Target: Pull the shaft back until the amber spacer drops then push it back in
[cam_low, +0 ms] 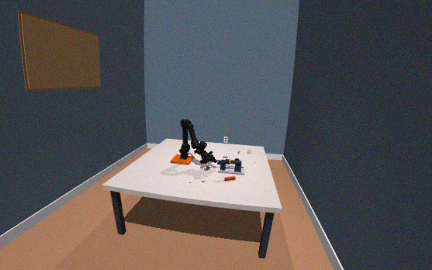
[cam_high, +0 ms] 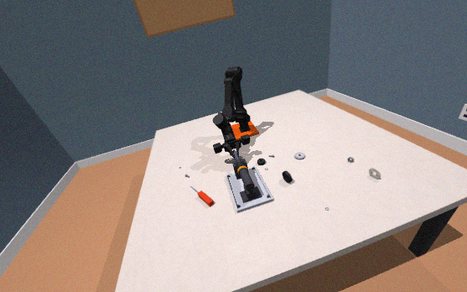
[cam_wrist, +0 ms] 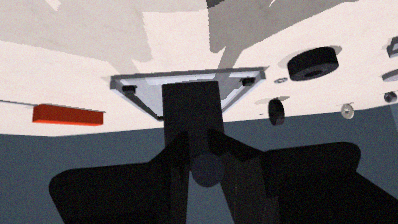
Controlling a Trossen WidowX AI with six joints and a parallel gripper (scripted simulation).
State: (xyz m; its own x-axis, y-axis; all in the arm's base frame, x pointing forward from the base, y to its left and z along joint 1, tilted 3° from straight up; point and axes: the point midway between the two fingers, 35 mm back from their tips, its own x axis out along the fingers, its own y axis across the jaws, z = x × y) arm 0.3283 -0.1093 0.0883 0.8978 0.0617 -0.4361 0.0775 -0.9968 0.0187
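Top view shows the black arm (cam_high: 228, 96) (cam_low: 185, 136) standing on an orange plate (cam_high: 254, 130) (cam_low: 174, 160) at the far part of the white bench (cam_high: 175, 235) (cam_low: 143, 190). Its pincer (cam_high: 236, 153) (cam_low: 216, 160) (cam_wrist: 197, 135) is pinching the end of the shaft (cam_high: 236, 156) (cam_wrist: 207, 171). That shaft runs toward the dark block part (cam_high: 251, 194) (cam_low: 238, 166) on a light gray base plate (cam_high: 236, 205) (cam_low: 228, 171). The amber spacer (cam_high: 242, 169) (cam_low: 229, 161) is up on the dark round parts above the plate, not down on the bench. I cannot tell how deep the shaft goes.

A red screwdriver (cam_high: 205, 198) (cam_low: 229, 178) (cam_wrist: 68, 115) lies beside the base plate. On the other side are a black wheel (cam_high: 287, 177) (cam_wrist: 276, 111), standing on its edge, and a thick black ring (cam_high: 261, 161) (cam_wrist: 302, 67), lying flat. A pale ring (cam_high: 296, 156) lies farther off.
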